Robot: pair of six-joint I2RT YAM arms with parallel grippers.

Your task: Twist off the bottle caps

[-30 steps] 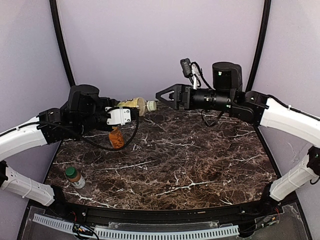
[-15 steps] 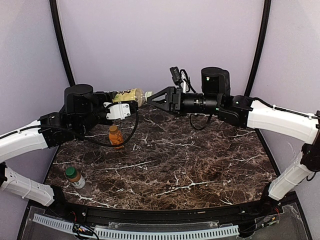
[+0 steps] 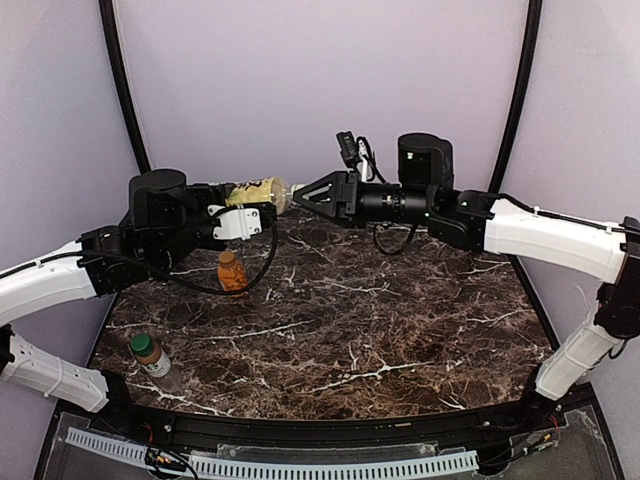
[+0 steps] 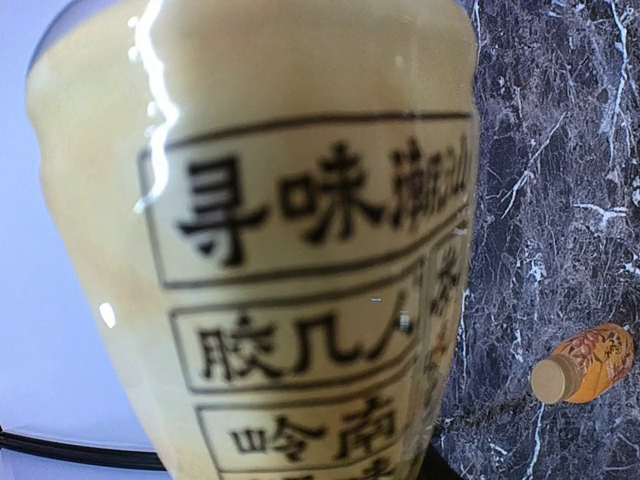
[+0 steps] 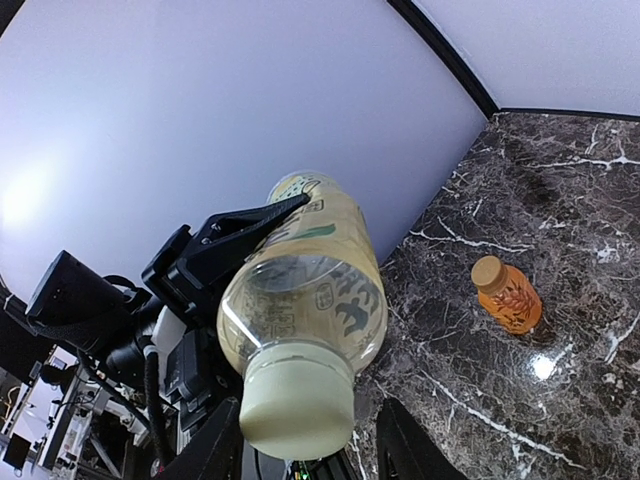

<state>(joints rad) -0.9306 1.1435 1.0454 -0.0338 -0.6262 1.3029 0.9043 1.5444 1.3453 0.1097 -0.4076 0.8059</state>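
Surface: a dark marble-patterned table (image 3: 400,330) with white veins, and plain lilac walls (image 3: 320,80) behind it and at both sides.
Left pincer: my left pincer (image 3: 224,190) is raised over the far left part of the table and clamped on the yellow-labelled bottle (image 3: 255,190). 1 black finger (image 5: 250,225) lies along the bottle's side.
Yellow-labelled bottle: it lies on its side in the air, clear of the table. Its label of dark characters fills my left wrist view, and its neck points straight at my right pincer.
Cap: the off-white cap (image 5: 298,400) sits on the neck, at the end farthest from my left pincer.
Right pincer: my right pincer (image 3: 296,197) reaches in level from the opposite side, its 2 fingers (image 5: 225,445) straddling the cap. 1 finger looks to be against the cap's side and the other shows a thin gap. I cannot tell whether they pinch it.
Orange bottle: the orange bottle (image 3: 232,272) stands upright on the table below my left pincer, tan cap on, well apart from both pincers.
Small clear bottle: the small clear bottle (image 3: 150,355) stands upright with a green cap on. It is far below my left pincer, at the table's near left corner beside my left arm.
Count: 3 bottles, all 3 capped.
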